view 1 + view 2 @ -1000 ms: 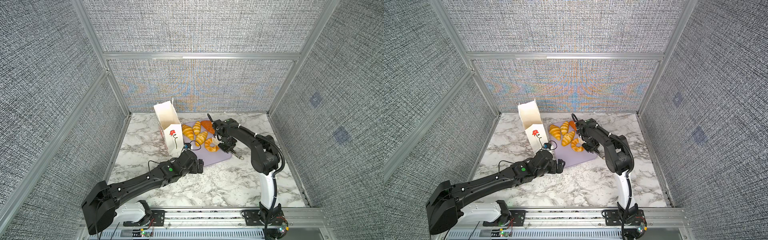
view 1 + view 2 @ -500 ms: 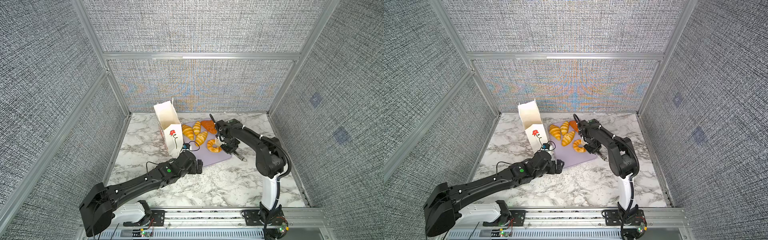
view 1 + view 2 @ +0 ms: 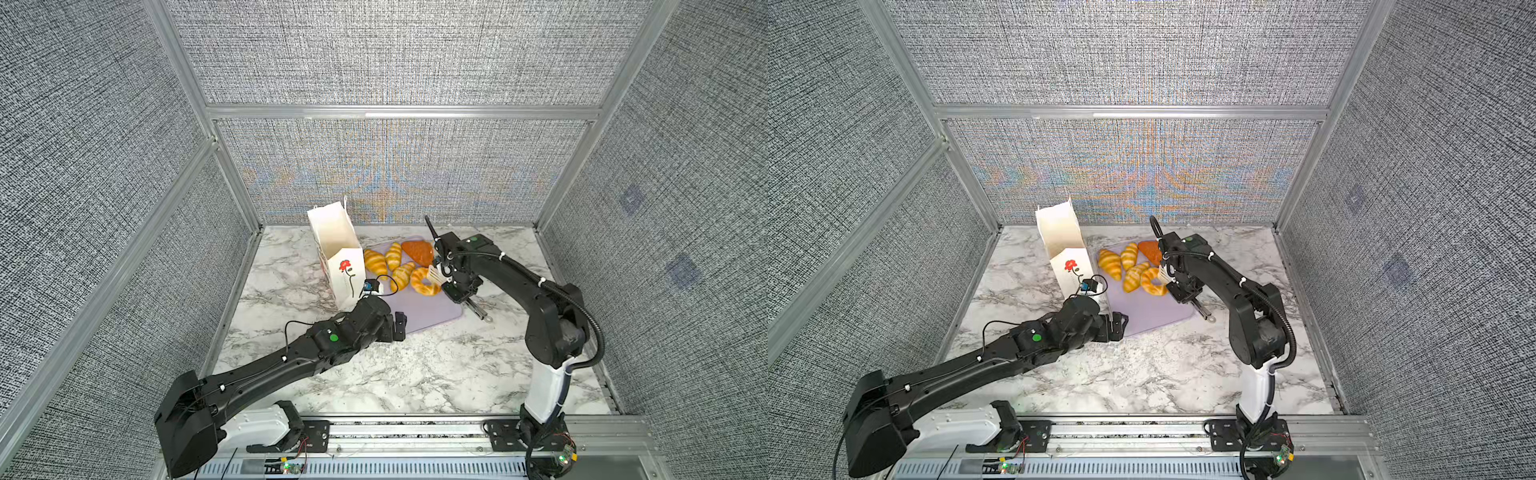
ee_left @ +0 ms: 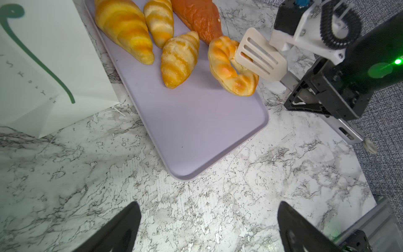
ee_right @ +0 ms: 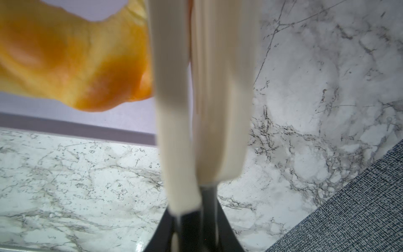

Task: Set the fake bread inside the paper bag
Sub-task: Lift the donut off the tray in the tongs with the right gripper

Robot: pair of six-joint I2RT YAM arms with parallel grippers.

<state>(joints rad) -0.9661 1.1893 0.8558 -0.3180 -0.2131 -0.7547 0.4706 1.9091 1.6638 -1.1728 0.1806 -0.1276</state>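
Marble table (image 4: 87, 185): bag (image 3: 340, 257) upright, just beside lilac tray (image 4: 196, 131). On tray: four breads (image 4: 122, 28) plus ring (image 4: 226, 72). Right gripper (image 4: 292, 87) clamps cream tongs (image 4: 259, 56), blades pinching ring's edge. Left gripper (image 4: 209, 216) spread wide, holding nothing, over table near tray corner.

Cream jaws tight on fake bread (image 5: 72, 65) edge, near lilac tray (image 5: 76, 128) rim

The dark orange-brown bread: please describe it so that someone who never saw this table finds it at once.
Find the white paper bag with the red flower; a flat lilac tray lies beside it. The orange-brown bread sits at the tray's far end, nearest the back wall. It alone is dark and unstriped; its neighbours are striped yellow croissants.
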